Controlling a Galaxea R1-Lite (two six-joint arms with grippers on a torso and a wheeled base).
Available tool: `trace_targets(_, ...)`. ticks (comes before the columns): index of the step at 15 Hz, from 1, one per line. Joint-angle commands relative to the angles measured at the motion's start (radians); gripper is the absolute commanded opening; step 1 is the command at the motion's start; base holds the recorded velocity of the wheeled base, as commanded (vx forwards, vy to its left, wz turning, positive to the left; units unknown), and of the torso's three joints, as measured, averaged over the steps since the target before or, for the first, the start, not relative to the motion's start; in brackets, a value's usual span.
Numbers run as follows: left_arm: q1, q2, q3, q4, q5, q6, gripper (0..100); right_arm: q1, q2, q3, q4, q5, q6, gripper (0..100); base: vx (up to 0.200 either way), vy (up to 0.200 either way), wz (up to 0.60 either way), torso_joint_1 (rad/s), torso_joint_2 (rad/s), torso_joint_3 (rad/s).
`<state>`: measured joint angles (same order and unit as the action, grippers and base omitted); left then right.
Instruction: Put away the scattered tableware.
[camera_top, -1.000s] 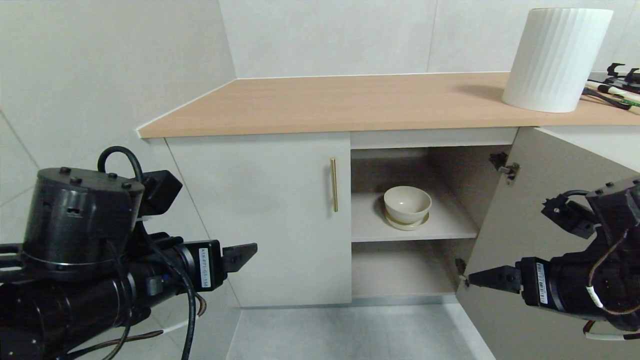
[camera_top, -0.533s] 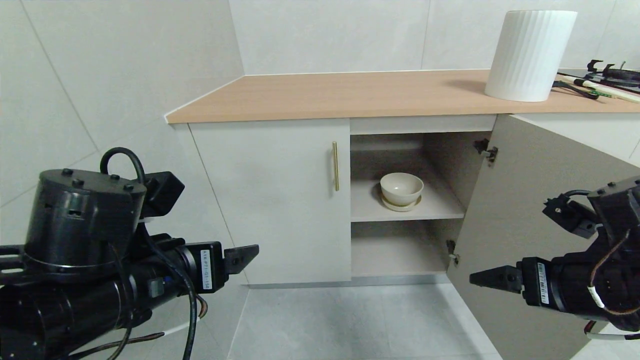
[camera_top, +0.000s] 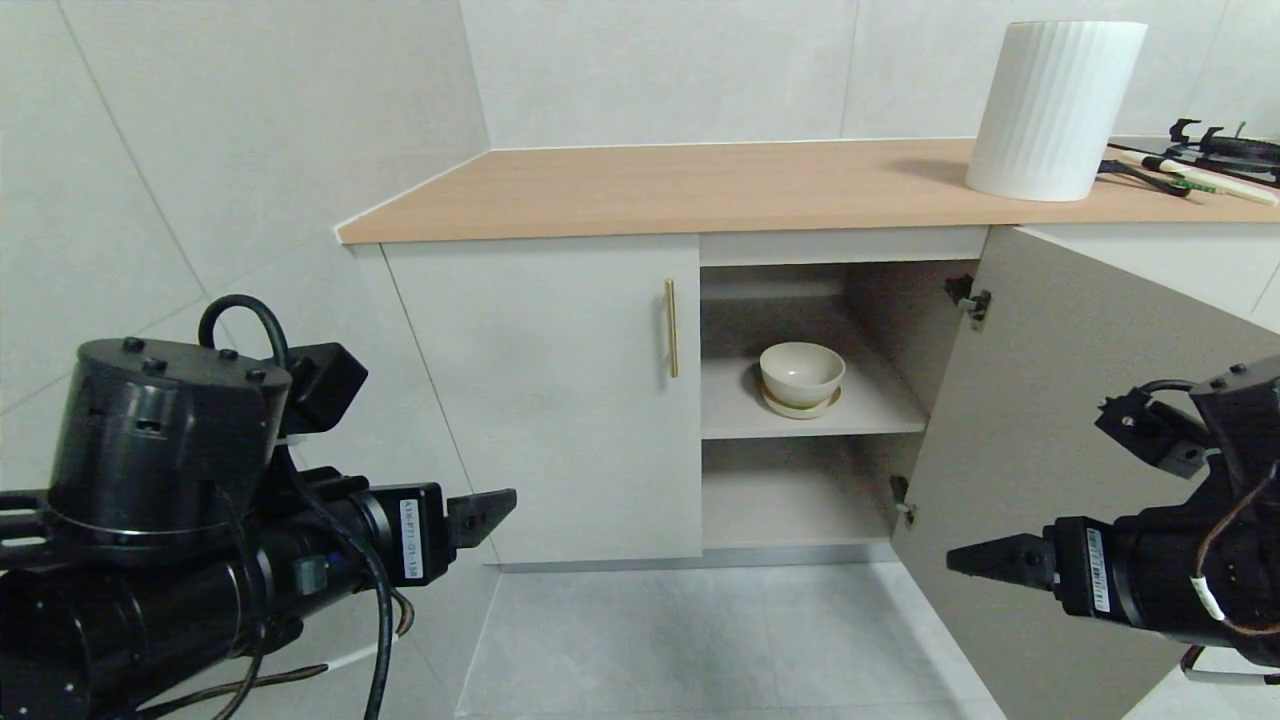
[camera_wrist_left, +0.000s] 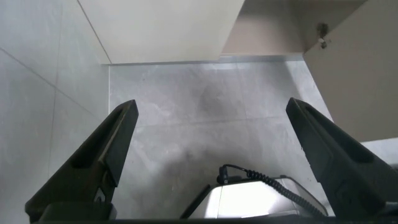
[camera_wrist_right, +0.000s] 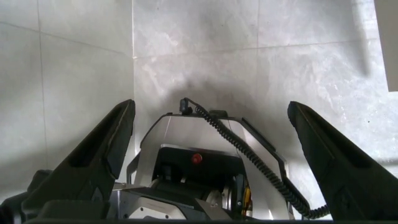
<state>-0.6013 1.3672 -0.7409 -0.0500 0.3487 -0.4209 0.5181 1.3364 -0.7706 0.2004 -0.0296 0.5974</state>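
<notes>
A cream bowl (camera_top: 801, 372) sits on a small plate (camera_top: 800, 406) on the upper shelf (camera_top: 870, 415) of the open cabinet. My left gripper (camera_top: 480, 515) hangs low at the left, in front of the closed cabinet door, well short of the bowl. Its fingers (camera_wrist_left: 102, 162) are spread wide with nothing between them. My right gripper (camera_top: 990, 560) hangs low at the right, in front of the open door, and its fingers (camera_wrist_right: 339, 165) are also spread wide and empty.
The right cabinet door (camera_top: 1040, 420) stands swung open toward me. The left door has a gold handle (camera_top: 671, 327). On the wooden counter (camera_top: 680, 190) stand a white ribbed cylinder (camera_top: 1055, 108) and some utensils (camera_top: 1200, 165) at the far right. Grey floor tiles (camera_top: 700, 640) lie below.
The whole head view has shifted: the cabinet looks smaller and farther off, so the camera has backed away. Both grippers keep their places in the picture. The bowl has not moved.
</notes>
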Motion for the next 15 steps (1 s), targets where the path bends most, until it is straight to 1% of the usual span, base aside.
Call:
trace_targets(1,0.000,0.003,0.000,-0.001,0.001,-0.001,100,0.000,-0.031,-0.010,0.022,-0.010,-0.013,100,0.000,0.000,0.00,0.000,0.00,0.000)
trace_targets(4,0.000,0.000,0.000,-0.001,0.003,-0.001,100,0.000,-0.098,-0.013,0.074,-0.092,-0.094,100,0.000,0.000,0.00,0.000,0.00,0.000)
trace_targets(6,0.000,-0.002,0.000,-0.001,0.003,-0.001,100,0.000,-0.143,-0.036,0.152,-0.102,-0.139,100,0.000,-0.200,0.00,0.000,0.00,0.005)
trace_targets(8,0.000,-0.002,-0.002,-0.001,0.004,-0.001,100,0.000,-0.175,-0.076,0.258,-0.104,-0.157,100,0.000,-0.200,0.00,0.000,0.00,0.007)
trace_targets(10,0.000,-0.004,-0.002,-0.001,0.004,-0.001,100,-0.001,-0.197,-0.101,0.315,-0.105,-0.173,100,0.000,-0.200,0.00,0.012,0.00,-0.007)
trace_targets(13,0.000,-0.002,-0.002,-0.001,0.003,-0.003,100,-0.003,-0.201,-0.099,0.356,-0.144,-0.203,100,0.000,-0.200,0.00,-0.004,0.00,0.010)
trace_targets(15,0.000,0.000,-0.002,-0.001,0.004,-0.003,100,-0.004,-0.203,-0.104,0.396,-0.148,-0.219,100,0.000,-0.200,0.00,0.000,0.00,0.012)
